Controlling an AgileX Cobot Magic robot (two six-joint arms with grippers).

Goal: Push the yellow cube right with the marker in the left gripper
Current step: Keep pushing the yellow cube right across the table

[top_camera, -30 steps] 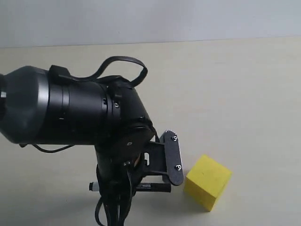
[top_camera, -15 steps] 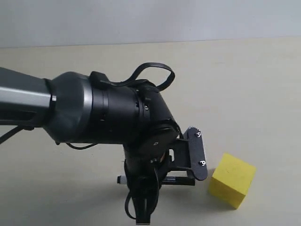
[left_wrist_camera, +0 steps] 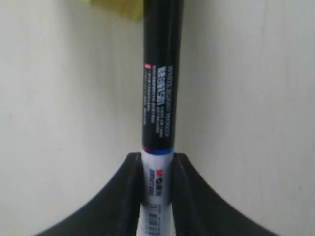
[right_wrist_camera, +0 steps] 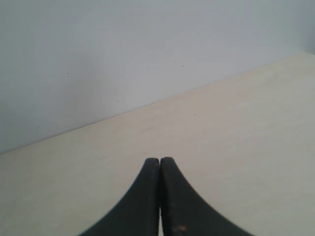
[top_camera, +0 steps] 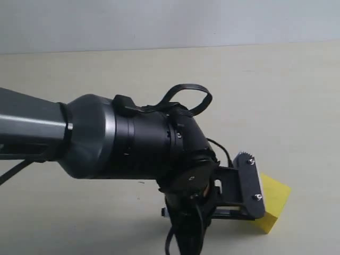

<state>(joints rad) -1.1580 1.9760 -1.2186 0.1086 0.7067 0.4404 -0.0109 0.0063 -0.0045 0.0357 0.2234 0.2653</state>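
Observation:
The yellow cube (top_camera: 277, 197) sits low on the right of the exterior view, its left part hidden behind my left gripper (top_camera: 236, 206). That gripper is shut on the marker (top_camera: 226, 213), which lies level just above the table and points at the cube. In the left wrist view the black fingers (left_wrist_camera: 132, 173) clamp the marker (left_wrist_camera: 158, 113) on its white barrel. Its black cap reaches a corner of the yellow cube (left_wrist_camera: 118, 7) at the frame edge. My right gripper (right_wrist_camera: 160, 161) is shut with nothing in it and hangs over bare table. It does not show in the exterior view.
The bulky black and grey left arm (top_camera: 95, 138) with its looping cable (top_camera: 188, 90) fills the left and middle of the exterior view. The pale tabletop (top_camera: 276, 95) runs back to a grey wall (top_camera: 170, 21).
Over the last second the left arm has swept to the right with the marker. The yellow cube has slid right ahead of it and is now partly covered by the gripper.

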